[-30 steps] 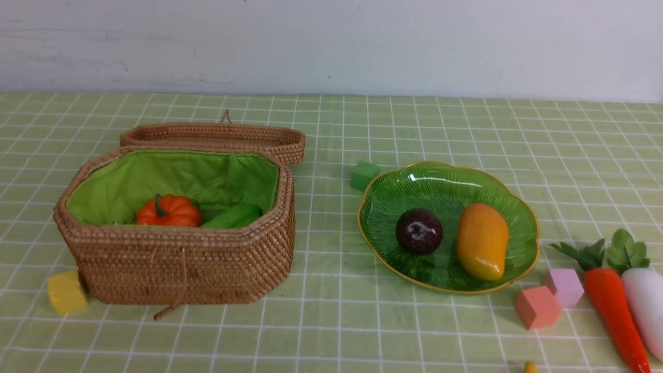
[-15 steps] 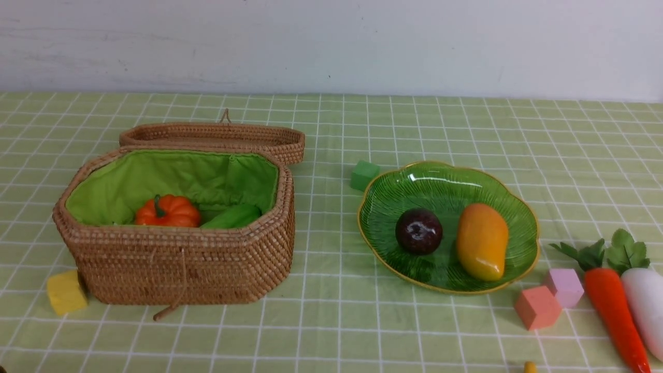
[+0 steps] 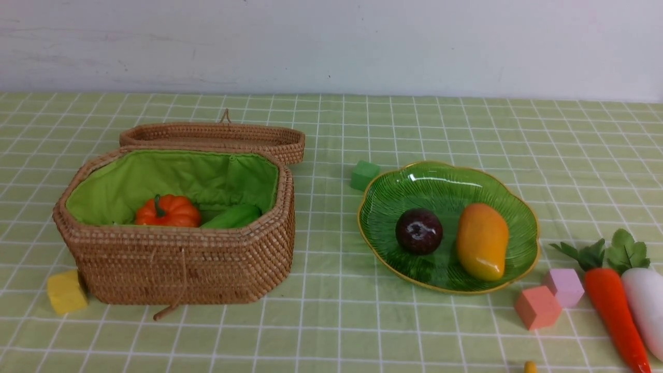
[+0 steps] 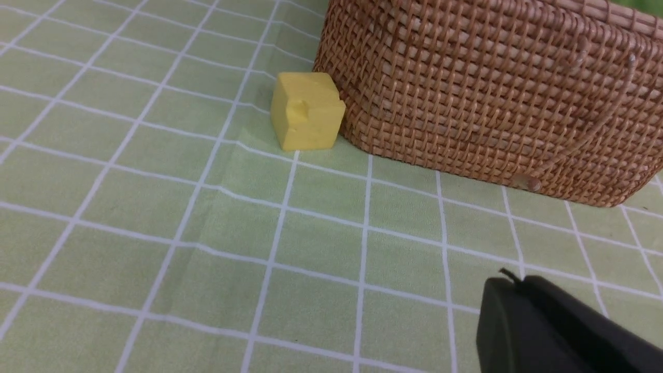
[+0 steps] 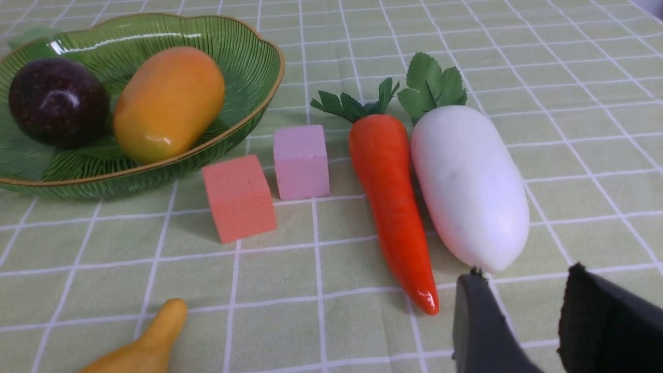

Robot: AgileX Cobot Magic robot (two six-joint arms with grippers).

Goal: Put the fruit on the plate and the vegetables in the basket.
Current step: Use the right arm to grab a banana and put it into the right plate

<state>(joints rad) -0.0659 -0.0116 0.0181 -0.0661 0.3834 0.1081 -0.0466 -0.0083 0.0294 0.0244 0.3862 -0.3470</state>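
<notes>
Yellow banana (image 5: 145,338) lies nearest on the checked bench (image 3: 336,331), beside it the carrot (image 3: 614,305) and white radish (image 3: 645,303) side by side, near the right hand (image 5: 523,295), whose fingers (image 5: 479,326) stand apart and empty; only one finger of the left hand (image 4: 544,326) shows, so its opening cannot be told. Farther back, the plate (image 3: 440,181) holds plum (image 3: 419,231) and mango (image 3: 482,241); the basket (image 3: 176,264) holds pumpkin (image 3: 167,211) and cucumber (image 3: 231,216).

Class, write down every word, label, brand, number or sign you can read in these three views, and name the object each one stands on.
No text: nothing readable appears in any view. The brown woven wicker basket, green ribbed glass plate, orange toy carrot, white toy radish, yellow foam cube and green checked tablecloth carry no words, labels, brands, numbers or signs.
</notes>
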